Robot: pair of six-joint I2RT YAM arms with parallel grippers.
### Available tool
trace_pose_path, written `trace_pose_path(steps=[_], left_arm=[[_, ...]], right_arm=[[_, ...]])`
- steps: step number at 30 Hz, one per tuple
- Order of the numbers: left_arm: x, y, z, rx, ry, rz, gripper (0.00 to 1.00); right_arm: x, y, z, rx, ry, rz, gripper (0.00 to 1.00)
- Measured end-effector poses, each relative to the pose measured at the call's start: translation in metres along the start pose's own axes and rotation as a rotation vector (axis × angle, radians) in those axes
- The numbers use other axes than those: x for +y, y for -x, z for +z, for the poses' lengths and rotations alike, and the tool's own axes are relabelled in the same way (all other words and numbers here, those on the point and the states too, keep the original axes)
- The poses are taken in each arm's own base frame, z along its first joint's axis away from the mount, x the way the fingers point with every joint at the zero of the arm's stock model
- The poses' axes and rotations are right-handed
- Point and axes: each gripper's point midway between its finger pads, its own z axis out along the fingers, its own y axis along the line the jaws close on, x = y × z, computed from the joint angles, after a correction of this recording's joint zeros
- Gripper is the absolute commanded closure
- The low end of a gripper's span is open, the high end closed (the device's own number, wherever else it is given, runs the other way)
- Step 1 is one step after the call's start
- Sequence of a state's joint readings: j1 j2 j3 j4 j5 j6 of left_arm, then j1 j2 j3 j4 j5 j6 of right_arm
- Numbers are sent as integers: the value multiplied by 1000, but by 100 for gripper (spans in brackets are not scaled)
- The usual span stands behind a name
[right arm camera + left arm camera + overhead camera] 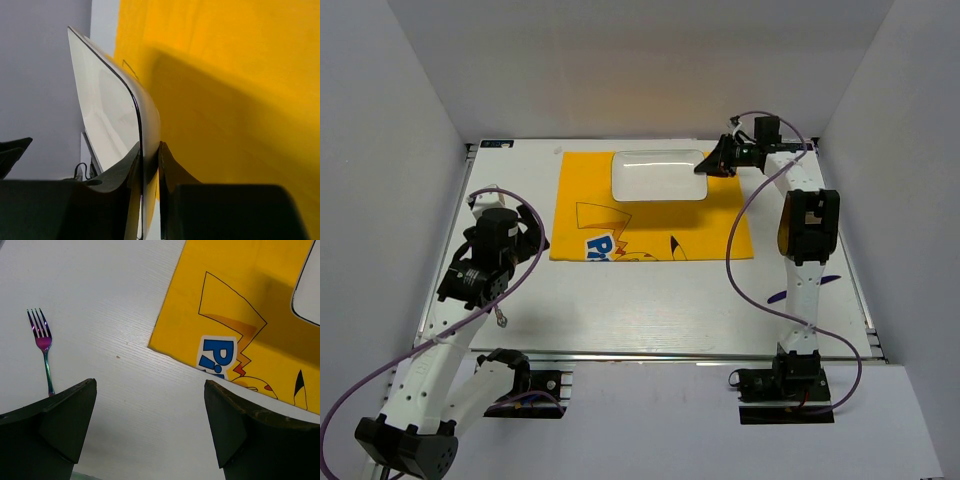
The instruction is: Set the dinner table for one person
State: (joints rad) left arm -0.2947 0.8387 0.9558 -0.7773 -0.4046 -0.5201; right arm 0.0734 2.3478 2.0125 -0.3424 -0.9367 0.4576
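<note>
The surface [620,310] is white and matt, with a fine grain of thin lines like painted wood; its near rail [650,355] looks like bare metal. The mat [720,225] looks like yellow printed cloth, matt. The plate [655,175] is white, smooth and glossy. The fork [44,345] is shiny metal with a purple-green rainbow finish. The left claw [150,405] and the right claw [149,170] are of dark matt plastic.
</note>
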Motion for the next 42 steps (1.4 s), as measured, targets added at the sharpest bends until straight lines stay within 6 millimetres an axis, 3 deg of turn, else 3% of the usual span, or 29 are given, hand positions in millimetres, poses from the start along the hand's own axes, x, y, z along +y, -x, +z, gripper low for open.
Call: trace_pose_path(steps=[9, 17, 40, 42], left_arm=[[0, -1, 1, 4, 2, 2, 2], [0, -2, 3, 12, 6, 6, 2], [-5, -8, 9, 41, -4, 19, 2], [-5, -8, 9, 42, -4, 20, 2]], right_arm=[[-49, -12, 22, 28, -42, 87, 100], [-63, -12, 35, 33, -50, 96, 100], [-92, -23, 47, 54, -79, 125, 100], [-91, -22, 47, 53, -78, 123, 83]])
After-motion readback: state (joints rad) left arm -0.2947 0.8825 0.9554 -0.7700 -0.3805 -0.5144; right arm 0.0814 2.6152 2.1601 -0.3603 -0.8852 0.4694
